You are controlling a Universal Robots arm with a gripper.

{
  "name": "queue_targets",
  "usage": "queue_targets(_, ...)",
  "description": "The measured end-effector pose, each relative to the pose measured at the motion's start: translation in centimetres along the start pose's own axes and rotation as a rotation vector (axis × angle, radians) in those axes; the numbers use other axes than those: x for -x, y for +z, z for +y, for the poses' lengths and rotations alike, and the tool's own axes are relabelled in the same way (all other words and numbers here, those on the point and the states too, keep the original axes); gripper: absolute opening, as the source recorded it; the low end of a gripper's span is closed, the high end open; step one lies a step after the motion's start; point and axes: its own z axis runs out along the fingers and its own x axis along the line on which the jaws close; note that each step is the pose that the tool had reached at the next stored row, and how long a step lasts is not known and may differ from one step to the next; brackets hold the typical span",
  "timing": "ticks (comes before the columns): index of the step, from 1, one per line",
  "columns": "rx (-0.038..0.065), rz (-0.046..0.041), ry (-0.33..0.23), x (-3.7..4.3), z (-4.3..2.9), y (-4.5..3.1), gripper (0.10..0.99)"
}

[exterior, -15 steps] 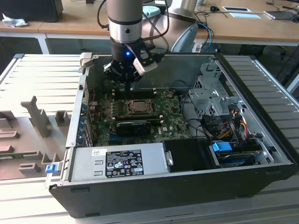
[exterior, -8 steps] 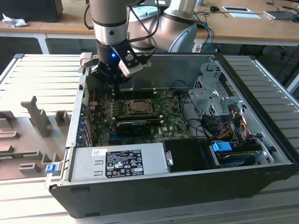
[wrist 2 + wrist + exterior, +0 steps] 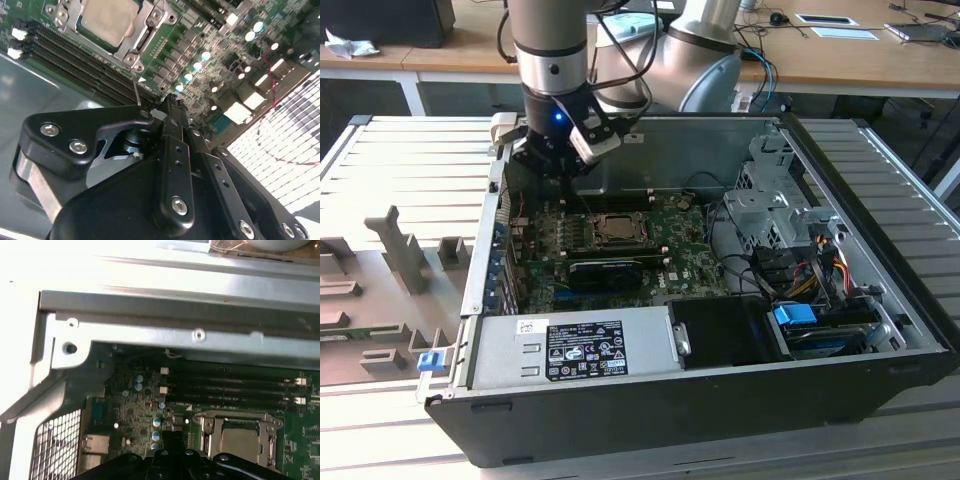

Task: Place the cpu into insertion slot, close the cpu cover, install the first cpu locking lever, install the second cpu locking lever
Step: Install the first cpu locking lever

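Note:
The cpu (image 3: 106,19) lies flat in the insertion slot (image 3: 612,228) on the green board, its pale metal face up. Over it, the silver cpu cover (image 3: 148,26) is down and frames the chip; the cpu (image 3: 241,440) and cpu cover (image 3: 206,431) look the same in the first wrist view. A thin wire locking lever (image 3: 135,87) stands up from the socket's corner, and its tip ends just beside my fingertips. My gripper (image 3: 169,104) hangs over the board near the case's back wall, away from the socket, with its fingers together and nothing between them. In the exterior view my gripper (image 3: 563,165) is above the board's far corner.
Black memory slots (image 3: 65,55) run along one side of the socket. The grey case wall (image 3: 175,315) rises close behind the gripper. A long black card (image 3: 610,270), a power supply (image 3: 570,345), and drive bays with cables (image 3: 790,250) take up the rest of the case.

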Motion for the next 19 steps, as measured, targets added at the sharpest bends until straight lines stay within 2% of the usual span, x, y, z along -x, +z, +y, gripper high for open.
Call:
queue_targets(6, 0.000, 0.0000, 0.000, 0.06, 1.27, 0.24, 0.106)
queue_targets(9, 0.000, 0.0001, 0.000, 0.19, 1.29, 0.24, 0.106)
queue_targets(19, 0.000, 0.0000, 0.000, 1.60, 1.17, 0.27, 0.106)
